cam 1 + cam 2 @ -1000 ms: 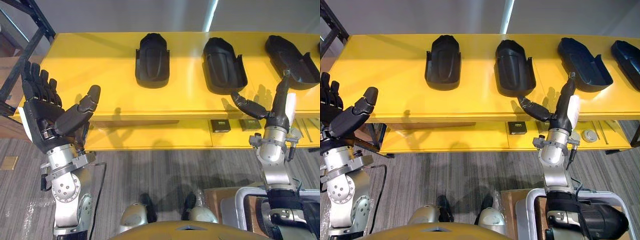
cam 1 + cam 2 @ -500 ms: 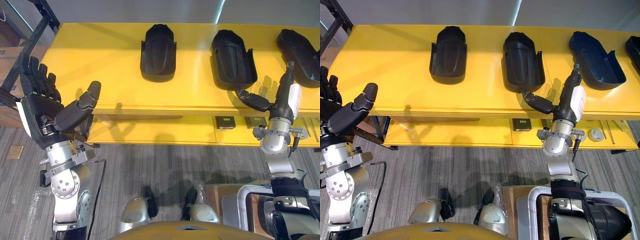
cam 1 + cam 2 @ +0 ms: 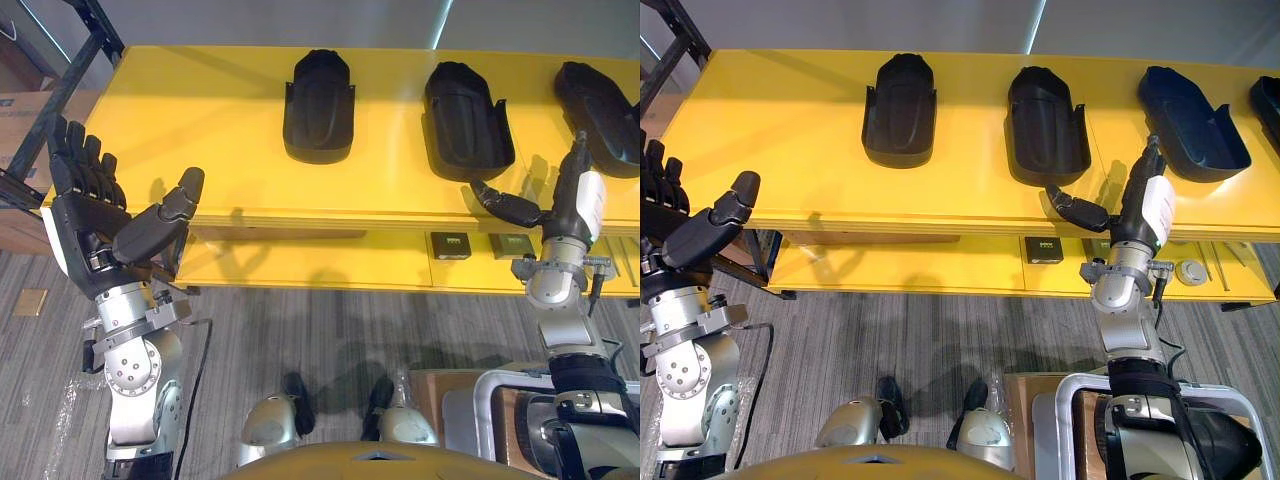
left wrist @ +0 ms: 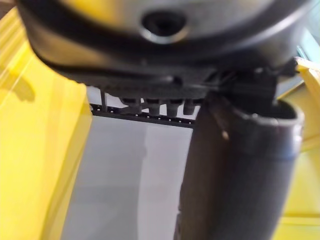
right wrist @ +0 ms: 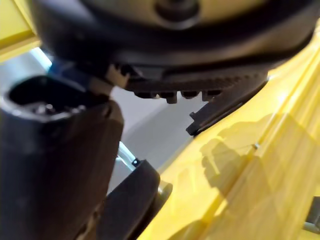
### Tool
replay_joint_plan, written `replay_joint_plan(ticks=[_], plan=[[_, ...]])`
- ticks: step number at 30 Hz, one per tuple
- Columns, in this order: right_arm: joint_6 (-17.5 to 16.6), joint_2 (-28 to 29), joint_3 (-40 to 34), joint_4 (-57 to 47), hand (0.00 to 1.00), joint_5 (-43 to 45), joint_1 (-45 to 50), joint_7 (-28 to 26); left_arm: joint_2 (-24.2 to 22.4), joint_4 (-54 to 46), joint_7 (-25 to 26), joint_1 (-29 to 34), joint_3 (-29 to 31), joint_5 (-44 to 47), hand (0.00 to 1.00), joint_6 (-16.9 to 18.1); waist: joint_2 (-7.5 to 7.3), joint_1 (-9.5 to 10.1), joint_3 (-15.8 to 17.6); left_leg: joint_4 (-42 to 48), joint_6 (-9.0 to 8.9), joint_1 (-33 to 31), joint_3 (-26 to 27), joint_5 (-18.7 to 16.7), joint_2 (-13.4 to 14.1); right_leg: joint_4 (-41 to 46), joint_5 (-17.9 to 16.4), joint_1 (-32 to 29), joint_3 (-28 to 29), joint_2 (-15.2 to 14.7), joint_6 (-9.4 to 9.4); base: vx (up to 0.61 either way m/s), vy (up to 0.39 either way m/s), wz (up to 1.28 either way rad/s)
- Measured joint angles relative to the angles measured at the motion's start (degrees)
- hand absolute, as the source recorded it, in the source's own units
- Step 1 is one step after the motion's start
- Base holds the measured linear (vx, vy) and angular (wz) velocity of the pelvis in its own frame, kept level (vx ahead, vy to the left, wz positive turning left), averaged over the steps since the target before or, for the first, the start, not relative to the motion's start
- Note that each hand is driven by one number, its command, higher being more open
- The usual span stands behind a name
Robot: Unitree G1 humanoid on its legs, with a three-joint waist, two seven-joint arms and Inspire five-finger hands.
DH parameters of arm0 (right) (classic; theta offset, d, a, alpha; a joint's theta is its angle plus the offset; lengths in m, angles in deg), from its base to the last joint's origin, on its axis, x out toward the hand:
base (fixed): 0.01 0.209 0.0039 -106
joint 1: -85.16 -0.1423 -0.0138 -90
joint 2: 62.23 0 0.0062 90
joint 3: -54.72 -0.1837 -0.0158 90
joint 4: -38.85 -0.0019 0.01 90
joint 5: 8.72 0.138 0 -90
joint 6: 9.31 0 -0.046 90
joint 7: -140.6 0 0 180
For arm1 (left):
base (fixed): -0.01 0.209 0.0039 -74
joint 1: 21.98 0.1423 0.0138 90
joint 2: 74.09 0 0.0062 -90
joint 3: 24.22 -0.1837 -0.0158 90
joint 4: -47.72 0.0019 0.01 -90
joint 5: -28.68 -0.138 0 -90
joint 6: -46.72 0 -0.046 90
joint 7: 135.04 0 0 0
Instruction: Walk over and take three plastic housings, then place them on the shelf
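Shelf [image 3: 200, 110]: two yellow tiers, smooth and glossy, top tier a long flat board.

Four housings lie on the shelf's top tier, apart from each other, the fourth partly out of view beyond the right housing. All are black matte plastic, long shells with one rounded closed end and one open, squared end with side walls.
- Left housing [image 3: 318, 107]: long axis runs front to back across the shelf, rounded end toward the shelf's back.
- Middle housing [image 3: 467, 120]: same orientation, very slightly skewed.
- Right housing [image 3: 1193, 122]: long axis clearly skewed, open end toward the shelf's front and right end. It seems to lie hollow side up.

Left hand [image 3: 95, 225]: raised off the shelf's left front corner, fingers straight and together, thumb spread wide, holding nothing.

Right hand [image 3: 553, 222]: at the shelf's front edge between the middle and right housings, touching neither. The forearm is upright, the thumb points left toward the middle housing, the white cover is on the back of the hand, the fingers are extended and relaxed, and the hand is empty.
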Motion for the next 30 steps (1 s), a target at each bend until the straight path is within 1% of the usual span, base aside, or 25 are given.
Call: replay_joint_plan(ticks=[3,8,13,19,21,25,27,30], plan=[[1.05,-0.07,-0.03,2.14,1.0,0.08,-1.9,0.02,0.38,0.0,0.07,-0.08,-0.06,0.0,1.0,0.0,-0.01,-0.03,0.01,-0.03,0.04,0.0,-0.04,0.03,-0.02,0.0,0.0,0.01,-0.05,-0.02,0.0,0.0,0.0,0.0],[1.65,-0.08,-0.03,3.51,1.0,0.07,-3.18,0.02,1.26,0.0,0.37,-0.33,-0.05,0.0,1.0,0.0,0.06,-0.01,0.09,-0.13,0.19,-0.01,-0.22,0.14,-0.17,0.0,0.0,0.08,-0.25,-0.1,0.0,0.0,0.0,0.0],[2.3,-1.43,-0.02,3.87,1.0,0.08,-3.56,0.49,1.26,0.0,0.32,-0.37,-0.05,0.06,1.0,0.0,0.65,0.12,0.71,-0.84,0.57,0.0,-0.59,0.68,-0.67,0.05,0.02,0.09,-0.77,-0.39,0.03,0.0,0.0,0.05],[2.43,-2.18,-0.02,5.89,1.0,0.12,-5.63,0.5,1.26,0.0,0.22,-0.37,-0.04,0.23,1.0,0.01,0.75,0.2,1.11,-1.19,0.59,0.0,-0.76,1.03,-0.75,0.08,0.01,0.07,-1.03,-0.41,0.03,0.0,0.0,0.01],[2.43,-2.24,-0.03,5.9,1.0,0.14,-6.2,0.56,1.26,0.0,0.08,-0.56,-0.05,0.23,1.0,0.01,0.81,0.11,1.89,-1.59,0.58,0.0,-0.97,1.41,-0.83,0.21,0.01,0.0,-1.3,-0.42,0.02,-0.05,0.025,0.05],[2.46,-2.25,-0.03,7.54,1.0,0.17,-6.44,0.57,1.26,0.0,0.1,-1.05,-0.04,0.24,1.0,0.01,0.89,0.24,1.98,-2.51,0.55,0.03,-1.4,2.13,-1.09,0.22,-0.01,-0.11,-1.78,-0.65,0.0,-0.02,0.026,0.07],[2.9,-2.25,-0.03,8.18,1.0,0.19,-6.92,0.57,1.28,0.0,0.09,-1.56,-0.03,0.27,1.0,0.01,0.94,0.52,2.01,-2.79,0.59,0.07,-1.51,2.34,-1.18,0.23,-0.01,-0.12,-1.91,-0.78,0.0,-0.02,0.034,0.03],[3.45,-2.28,-0.02,8.69,1.0,0.22,-8.0,0.57,1.29,0.0,0.0,-1.58,-0.03,0.44,1.0,0.02,1.01,0.39,2.05,-2.91,0.69,0.1,-1.6,2.46,-1.28,0.33,-0.01,-0.12,-2.02,-0.88,0.0,-0.01,0.011,0.01]])
